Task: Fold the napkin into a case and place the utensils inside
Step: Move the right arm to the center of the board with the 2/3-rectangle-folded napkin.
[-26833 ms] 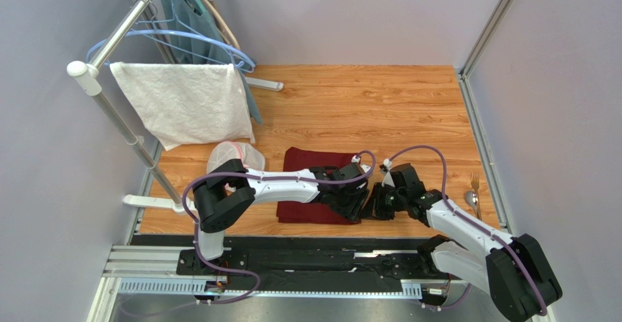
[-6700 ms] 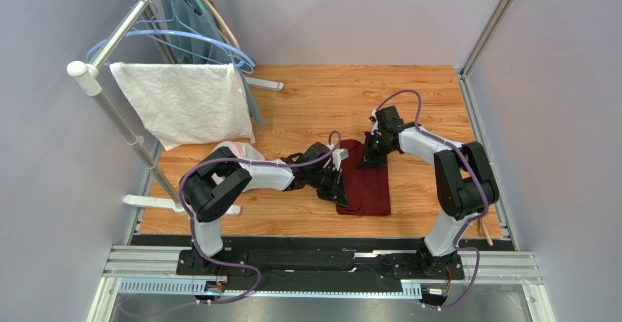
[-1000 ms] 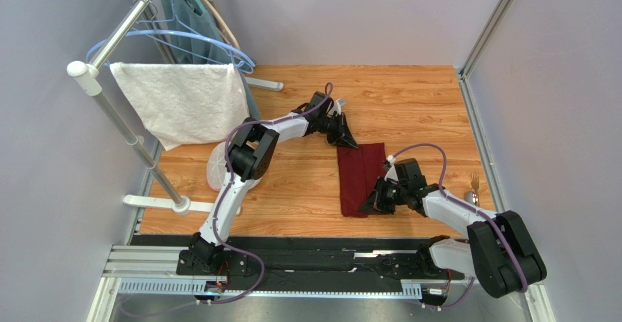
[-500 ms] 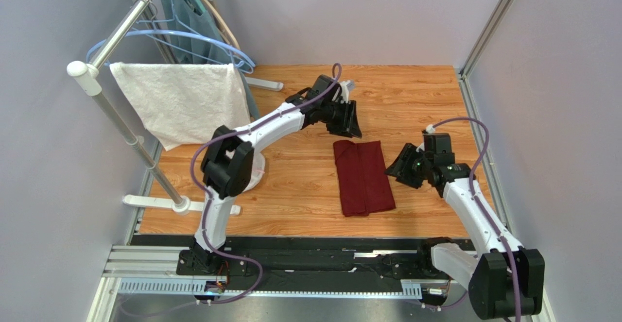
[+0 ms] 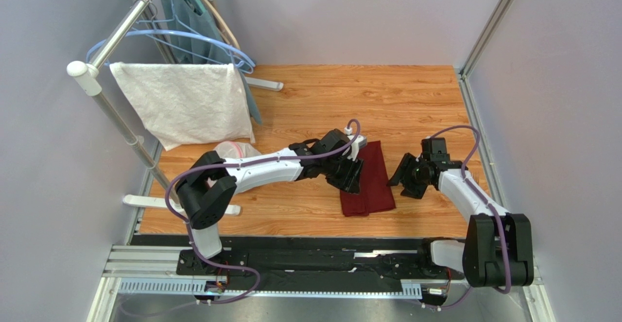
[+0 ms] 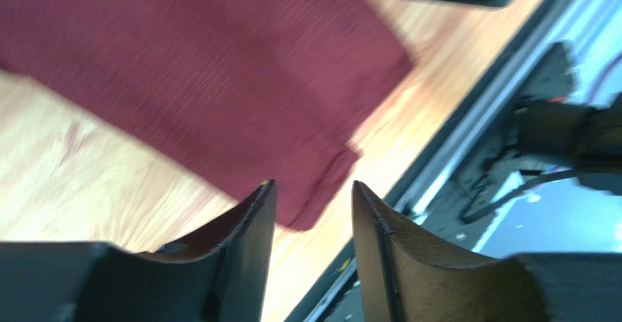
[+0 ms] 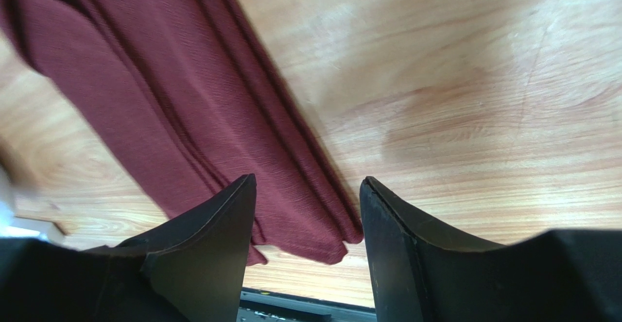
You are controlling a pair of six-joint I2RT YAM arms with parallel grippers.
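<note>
The napkin [image 5: 371, 180] lies folded into a narrow maroon strip on the wooden table, running near to far. My left gripper [image 5: 349, 175] hovers over its left edge, open and empty. In the left wrist view the napkin [image 6: 204, 81] has its near corner below the open left gripper [image 6: 314, 185]. My right gripper [image 5: 404, 175] is just right of the strip, apart from it and open. In the right wrist view the napkin [image 7: 182, 103] shows layered folds, its near end under the right gripper [image 7: 308, 178]. The utensils are mostly hidden behind the right arm.
A white towel [image 5: 182, 103] hangs on a metal rack [image 5: 117, 111] at the back left, with blue hangers [image 5: 190, 38] behind it. A pale mesh object [image 5: 235, 149] sits by the left arm. The black rail [image 5: 306, 260] runs along the near edge. Grey walls enclose the table.
Both grippers have let go of the napkin and opened. The left one lifted away from the far corner, then swung back to the left edge. The right one moved from the near end to the right side.
</note>
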